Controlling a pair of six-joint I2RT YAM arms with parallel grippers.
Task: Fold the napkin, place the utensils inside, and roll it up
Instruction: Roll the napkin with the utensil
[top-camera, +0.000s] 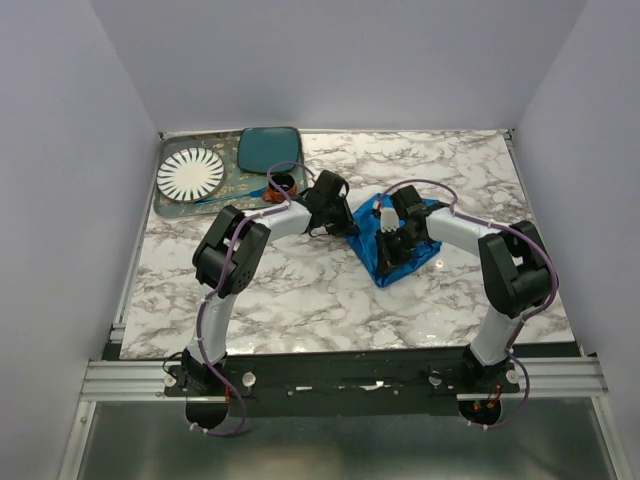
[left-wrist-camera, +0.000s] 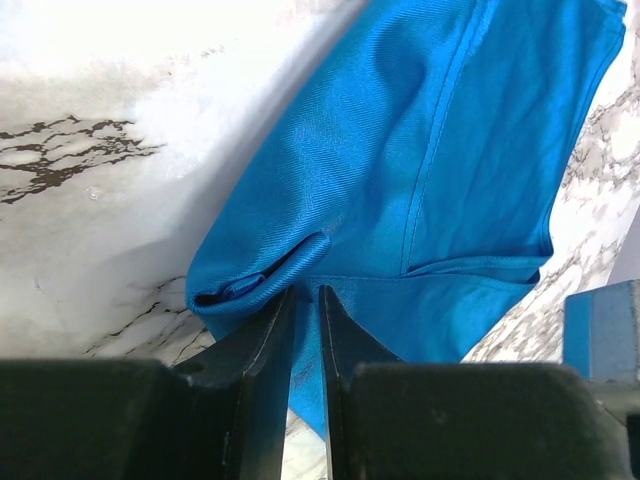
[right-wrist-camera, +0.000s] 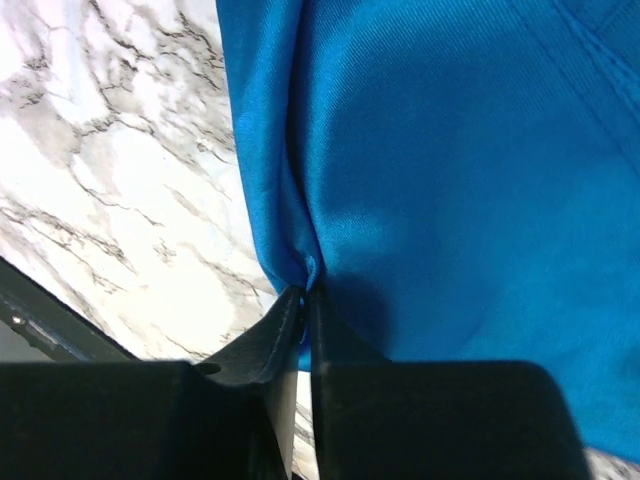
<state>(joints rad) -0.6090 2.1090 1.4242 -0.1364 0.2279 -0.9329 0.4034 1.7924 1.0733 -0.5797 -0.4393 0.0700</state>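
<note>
This is a robot lab test cell, not a home or a kitchen. Plain pale walls (top-camera: 340, 60) box in the table (top-camera: 300, 290) at the back and both sides, bare of any furnishing. The table's marble pattern is flat and uniform, likely a printed surface, though the top view is too coarse to be sure. Along its near edge runs a slotted aluminium rail (top-camera: 120, 378) with a black base plate (top-camera: 350, 380), on which two arms are bolted: the left arm (top-camera: 235, 255) and the right arm (top-camera: 510, 265), with purple cables (top-camera: 205, 340) running along them. The only household things are a tray (top-camera: 165, 210), a striped plate (top-camera: 190, 173), a teal plate (top-camera: 270, 148), a small dark cup, a blue-handled utensil and a blue napkin (top-camera: 385, 268).
</note>
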